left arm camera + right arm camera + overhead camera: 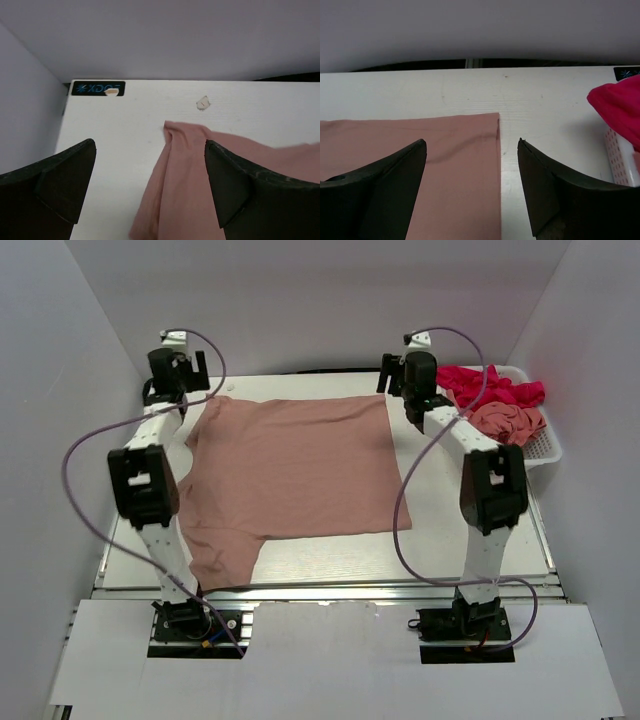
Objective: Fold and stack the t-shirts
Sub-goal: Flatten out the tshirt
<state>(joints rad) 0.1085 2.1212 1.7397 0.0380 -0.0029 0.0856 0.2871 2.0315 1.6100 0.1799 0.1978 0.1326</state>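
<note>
One salmon-pink t-shirt [290, 465] lies spread flat across the white table [440, 510], a sleeve hanging toward the near left. My left gripper [172, 398] hovers at its far left corner and is open. In the left wrist view that bunched corner [182, 170] lies between the wide-apart fingers [65, 175] of the left gripper [150, 145], untouched. My right gripper [420, 408] stands open over the far right corner. In the right wrist view that gripper [471, 142] straddles the shirt's straight edge [455, 160] without holding it.
A white mesh basket [545, 448] sits at the far right of the table, holding a crumpled magenta-red t-shirt [495, 388] and a crumpled salmon-pink one [508, 420]. Both show in the right wrist view, basket [620, 160] and red shirt [620, 105]. White walls close in on three sides.
</note>
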